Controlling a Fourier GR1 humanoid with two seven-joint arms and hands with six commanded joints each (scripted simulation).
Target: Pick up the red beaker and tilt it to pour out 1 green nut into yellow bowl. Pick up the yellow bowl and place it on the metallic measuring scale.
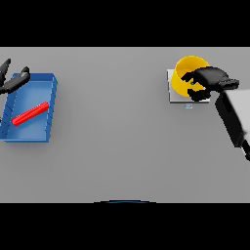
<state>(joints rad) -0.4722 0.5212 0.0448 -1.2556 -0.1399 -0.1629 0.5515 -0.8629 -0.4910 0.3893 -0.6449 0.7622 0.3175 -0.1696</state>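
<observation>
The yellow bowl [186, 73] stands on the metallic measuring scale [177, 93] at the far right of the table. A small green nut [193, 83] shows inside the bowl. My right hand [211, 82] covers the bowl's right rim, its fingers curled round that rim. The red beaker [30, 114] lies on its side in the blue tray [50, 108] at the far left. My left hand [10, 80] hovers over the tray's far left corner with its fingers spread and nothing in them.
The scale's small display tab [189, 105] sticks out toward me. My right forearm [233, 117] slants in from the right edge.
</observation>
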